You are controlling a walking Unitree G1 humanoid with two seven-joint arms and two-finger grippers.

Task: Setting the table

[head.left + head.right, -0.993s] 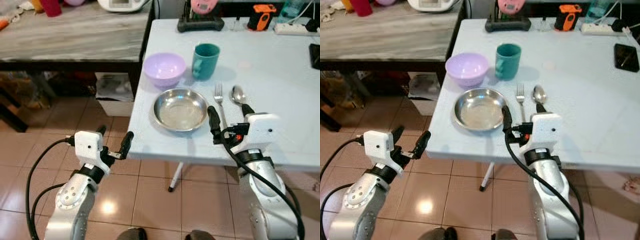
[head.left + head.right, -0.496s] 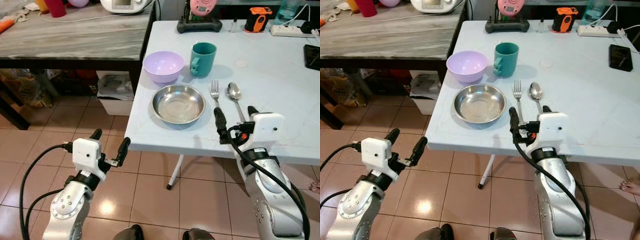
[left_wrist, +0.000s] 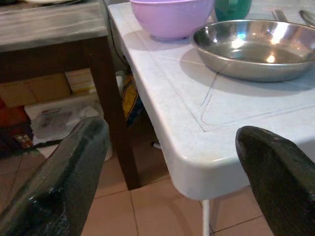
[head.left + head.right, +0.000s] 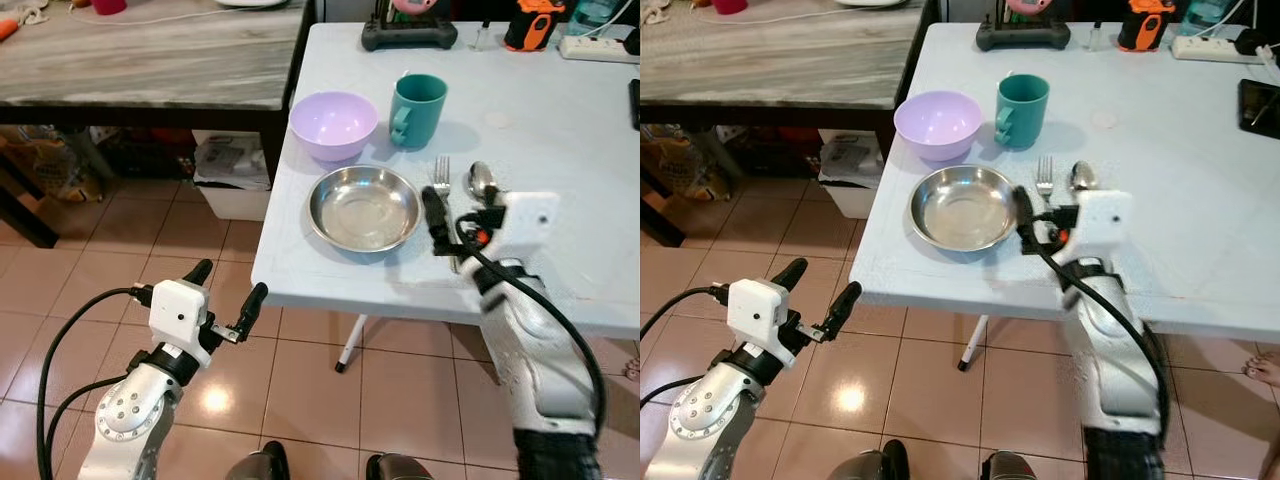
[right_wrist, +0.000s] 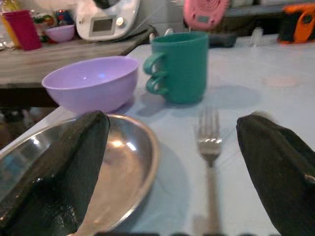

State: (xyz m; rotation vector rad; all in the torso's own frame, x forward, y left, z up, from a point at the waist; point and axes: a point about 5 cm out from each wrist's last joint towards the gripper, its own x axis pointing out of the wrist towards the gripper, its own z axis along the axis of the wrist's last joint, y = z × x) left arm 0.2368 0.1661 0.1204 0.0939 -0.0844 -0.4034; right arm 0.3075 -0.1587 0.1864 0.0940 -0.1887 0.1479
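On the pale surface (image 4: 560, 130), near its front left corner, a steel plate (image 4: 364, 208) lies just in from the front edge. Behind it, toward the left edge, stands a lilac bowl (image 4: 333, 125), and just beside the bowl, further from that edge, a green mug (image 4: 418, 109) stands upright with its handle turned toward the bowl. A fork (image 4: 441, 176) lies just beside the plate on the side away from the left edge, tines pointing to the far edge, and a spoon (image 4: 481, 183) lies alongside the fork, a little further in. The right hand (image 4: 462, 215) hovers low over the surface near the front edge, above the fork and spoon handles, its two black fingers (image 5: 54, 162) spread wide and grasping nothing; in its wrist view the fork (image 5: 209, 142) lies between them, with the plate rim (image 5: 142, 147) at one finger. The left hand (image 4: 228, 298) is out in front of the surface, beside its front left corner and over the tiled floor (image 4: 120, 270), fingers (image 3: 59, 182) likewise spread apart and empty; its wrist view looks down at that corner with the plate (image 3: 246, 49) and bowl (image 3: 172, 17) beyond. Along the far edge sit a black stand (image 4: 408, 35), an orange and black device (image 4: 530, 25) and a white power strip (image 4: 595, 47). A grey wood-topped table (image 4: 150, 60) stands next to the left edge.
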